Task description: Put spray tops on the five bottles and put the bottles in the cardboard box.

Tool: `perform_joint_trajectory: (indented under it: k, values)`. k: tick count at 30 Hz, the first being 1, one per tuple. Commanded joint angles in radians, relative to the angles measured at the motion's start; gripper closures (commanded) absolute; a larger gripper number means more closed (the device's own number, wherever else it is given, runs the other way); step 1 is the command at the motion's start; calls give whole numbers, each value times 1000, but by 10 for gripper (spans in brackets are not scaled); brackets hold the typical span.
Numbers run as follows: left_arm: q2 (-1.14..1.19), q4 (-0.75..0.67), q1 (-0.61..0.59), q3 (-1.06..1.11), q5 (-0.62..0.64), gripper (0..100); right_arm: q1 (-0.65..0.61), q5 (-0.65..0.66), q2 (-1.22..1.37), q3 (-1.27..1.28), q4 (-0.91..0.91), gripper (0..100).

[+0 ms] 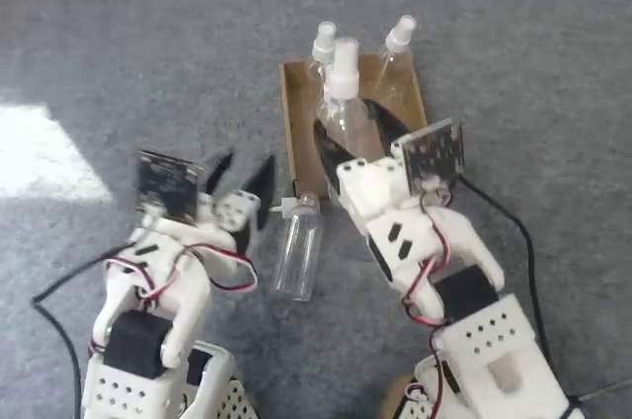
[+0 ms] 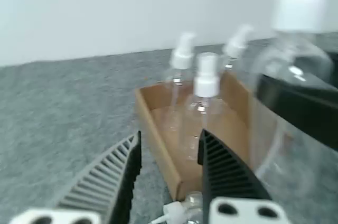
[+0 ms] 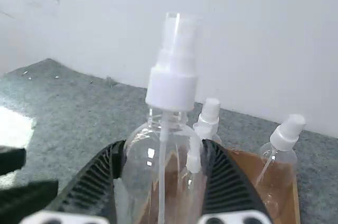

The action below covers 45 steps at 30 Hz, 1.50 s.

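Observation:
My right gripper [image 1: 357,132] is shut on a clear upright bottle [image 3: 161,176] with a white spray top [image 3: 171,76], held over the near end of the cardboard box [image 1: 292,132]. In the left wrist view three capped bottles stand in the box [image 2: 153,123]: one [image 2: 182,81], another [image 2: 205,102] and a third [image 2: 234,49]. A further clear bottle [image 1: 299,249] lies on the carpet just before the box, its spray top [image 1: 287,207] pointing at my left gripper [image 1: 242,172]. That left gripper [image 2: 169,174] is open and holds nothing.
Grey carpet [image 1: 118,63] covers the whole work surface. A bright patch of light [image 1: 39,157] lies at the left. A white wall [image 2: 105,7] stands behind the box. The held bottle [image 2: 296,76] and the right arm's black finger [image 2: 301,102] stand close beside the left gripper.

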Motion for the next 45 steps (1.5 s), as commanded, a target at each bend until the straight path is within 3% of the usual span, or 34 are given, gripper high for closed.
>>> perform_joint_trajectory:
  k: [1, 8, 19, 29, 32, 38, 42, 45]
  values:
    - [21, -28, 103, 16, -81, 836, 8, 40, 177, -224, 44, 992]
    - [23, -8, 140, 25, -78, 678, -16, 38, 421, -453, 162, 992]
    - [25, -74, 138, 74, -83, 681, -166, 41, 312, -661, 595, 992]
    - [25, -71, 138, 74, -83, 681, -159, 146, 216, -669, 704, 992]
    - [20, -69, 138, 74, -83, 681, -67, 147, 216, -667, 699, 992]
    - [18, -71, 138, 74, -84, 727, 278, 149, 222, -632, 573, 992]
    - [17, -74, 133, 74, -84, 763, 355, 190, 308, -540, 449, 992]
    - [17, -83, 66, 64, -86, 801, 363, 195, 406, -485, 329, 992]
